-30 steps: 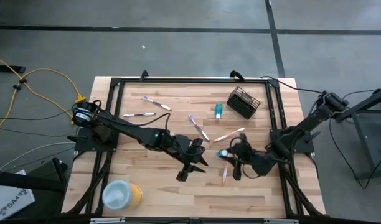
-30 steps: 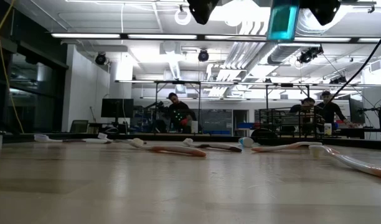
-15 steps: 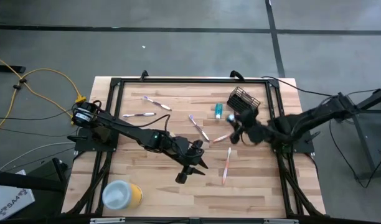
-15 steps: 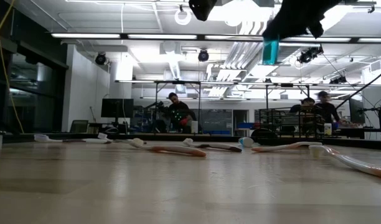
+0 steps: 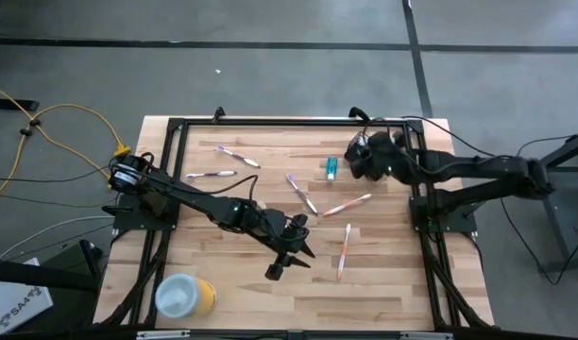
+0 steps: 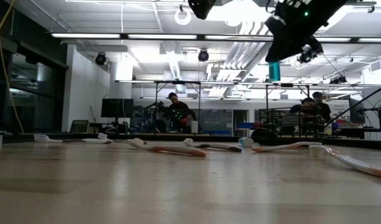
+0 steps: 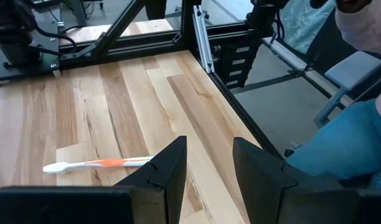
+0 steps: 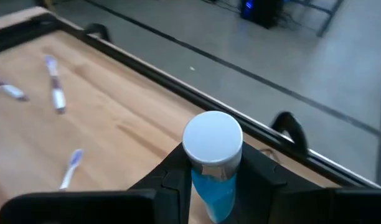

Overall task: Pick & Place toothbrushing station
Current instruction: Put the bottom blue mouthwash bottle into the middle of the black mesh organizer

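Note:
My right gripper (image 5: 363, 161) is at the table's far right, shut on a small blue tube with a white cap (image 8: 212, 142). The tube also shows high in the low view (image 6: 274, 70). The black mesh holder is partly hidden under this gripper. A second blue tube (image 5: 331, 168) lies just left of it. Several toothbrushes lie flat on the wood (image 5: 301, 192) (image 5: 346, 205) (image 5: 344, 250) (image 5: 237, 156). My left gripper (image 5: 291, 253) is open and empty above the table's middle, with a toothbrush (image 7: 97, 165) beside it. My right gripper pinches the tube's blue body (image 8: 210, 186) just behind the white cap, one finger (image 8: 177, 169) on each side. The cap end sticks out past the fingertips. The tube is lifted clear of the table and hangs below the gripper in the low view.
A yellow cylinder with a white top (image 5: 185, 296) stands at the near left corner. A black metal frame (image 5: 289, 123) runs around the table's edges. People sit in the room beyond the table (image 6: 177, 112).
My right gripper has carried the blue tube from the table's near right toward the far edge, turning as it went, to above the place of the mesh holder. The tube has stayed clear of the table.

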`<move>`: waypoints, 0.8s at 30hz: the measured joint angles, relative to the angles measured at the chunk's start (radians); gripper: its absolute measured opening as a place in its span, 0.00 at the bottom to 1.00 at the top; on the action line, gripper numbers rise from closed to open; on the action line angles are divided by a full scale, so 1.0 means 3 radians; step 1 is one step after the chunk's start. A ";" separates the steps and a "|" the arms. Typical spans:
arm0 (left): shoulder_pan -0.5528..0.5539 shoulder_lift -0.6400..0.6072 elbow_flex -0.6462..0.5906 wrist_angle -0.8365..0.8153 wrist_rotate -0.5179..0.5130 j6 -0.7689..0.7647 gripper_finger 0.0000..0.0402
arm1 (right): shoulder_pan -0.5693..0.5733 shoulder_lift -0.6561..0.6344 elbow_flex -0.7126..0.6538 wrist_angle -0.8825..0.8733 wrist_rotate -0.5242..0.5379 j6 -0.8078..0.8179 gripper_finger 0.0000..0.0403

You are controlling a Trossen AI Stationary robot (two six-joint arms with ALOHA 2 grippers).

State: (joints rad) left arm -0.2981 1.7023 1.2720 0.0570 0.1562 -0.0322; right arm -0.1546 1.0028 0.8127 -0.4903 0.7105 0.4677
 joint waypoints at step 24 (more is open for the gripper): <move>-0.0016 0.0000 0.0000 -0.0047 0.0000 -0.0006 0.32 | -0.0382 0.0009 -0.0766 0.0607 0.0356 0.0612 0.21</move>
State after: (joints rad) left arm -0.3029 1.7023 1.2720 0.0429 0.1562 -0.0341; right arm -0.2691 1.0054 0.5831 -0.3081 0.8172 0.6514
